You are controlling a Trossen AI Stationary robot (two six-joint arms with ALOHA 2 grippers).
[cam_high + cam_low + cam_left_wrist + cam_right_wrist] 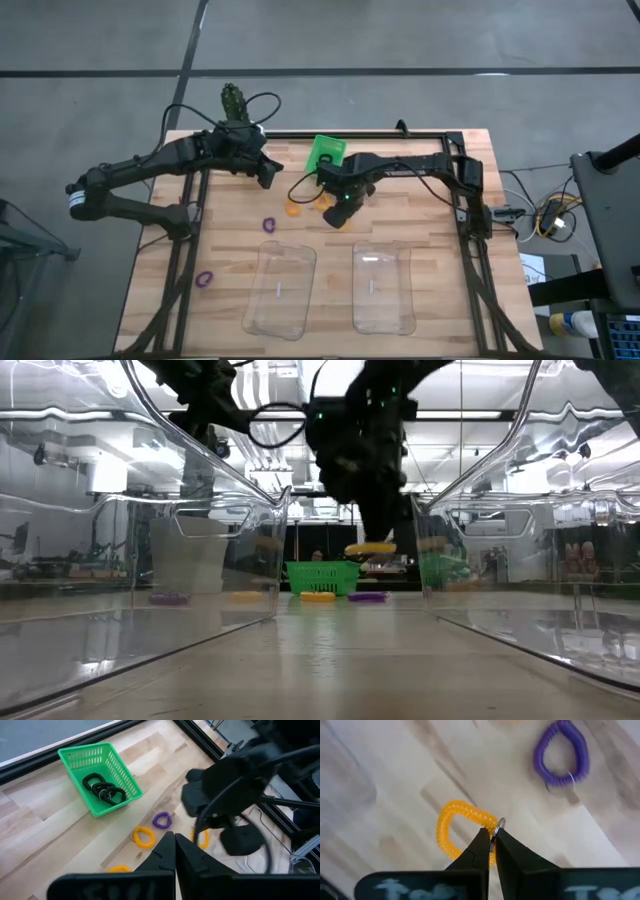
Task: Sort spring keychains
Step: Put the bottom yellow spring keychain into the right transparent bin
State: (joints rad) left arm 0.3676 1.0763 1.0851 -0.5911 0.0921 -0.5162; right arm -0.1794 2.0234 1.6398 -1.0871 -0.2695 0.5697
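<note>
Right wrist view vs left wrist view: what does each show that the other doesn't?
Only the right wrist view shows the right gripper shut on an orange keychain at its metal ring, lifted over the table.

Only the left wrist view shows the green basket with black keychains inside, two more orange keychains on the wood, and the left gripper shut and empty.

Both show a purple keychain lying on the wood.

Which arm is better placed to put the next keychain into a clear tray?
The right: its pincer is shut on an orange spring keychain, near the clear trays. The left pincer is shut, holding nothing, farther back by the green basket.
</note>
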